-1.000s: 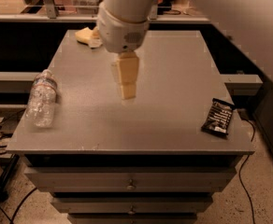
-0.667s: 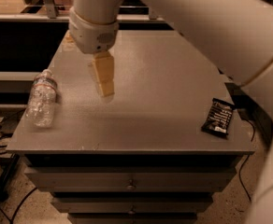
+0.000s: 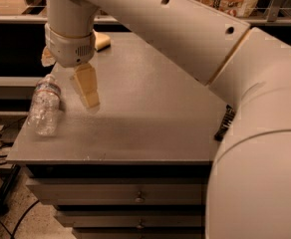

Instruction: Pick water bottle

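Water bottle (image 3: 45, 106) lies on its side near the left edge of the grey worktop (image 3: 150, 118), cap pointing far. Pincer (image 3: 90, 99) hangs just right of it, aimed down; wide or narrow, I cannot tell. Judged step: approach. Next move calls for shifting left, lowering, then straddling the bottle.

Cream tool (image 3: 90, 101) over speckled grey table (image 3: 150, 118) — clear, red-banded water bottle (image 3: 43, 108) alongside.

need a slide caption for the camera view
Claw hovers above the grey table, close beside the water bottle lying on its side near the edge.
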{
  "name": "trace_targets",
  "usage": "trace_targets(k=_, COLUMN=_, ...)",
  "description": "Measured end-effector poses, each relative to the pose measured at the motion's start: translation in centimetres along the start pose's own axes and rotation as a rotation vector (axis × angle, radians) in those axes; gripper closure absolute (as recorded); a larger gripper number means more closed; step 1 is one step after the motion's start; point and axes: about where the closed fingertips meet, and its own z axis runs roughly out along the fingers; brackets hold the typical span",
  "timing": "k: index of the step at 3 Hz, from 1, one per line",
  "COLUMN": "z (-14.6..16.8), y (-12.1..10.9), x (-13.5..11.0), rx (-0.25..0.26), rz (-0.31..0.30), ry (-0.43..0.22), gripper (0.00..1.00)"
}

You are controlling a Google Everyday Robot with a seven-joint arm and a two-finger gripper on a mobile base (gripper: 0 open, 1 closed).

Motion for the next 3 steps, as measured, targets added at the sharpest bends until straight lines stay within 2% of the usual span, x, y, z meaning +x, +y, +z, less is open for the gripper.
trace_targets(k=1, z=2.1, y=-1.5, x=-1.2, rx=-0.015, rz=-0.04, ry=-0.006, gripper=0.0)
trace_targets(k=2, z=3.2, y=-2.4, x=-1.8, rx=-0.018, rz=-0.053, ry=-0.005, gripper=0.0)
trace_targets(k=3, z=4.5, y=-3.3, x=-1.6, rx=-0.005, rz=-0.039, ry=0.003, gripper=0.0)
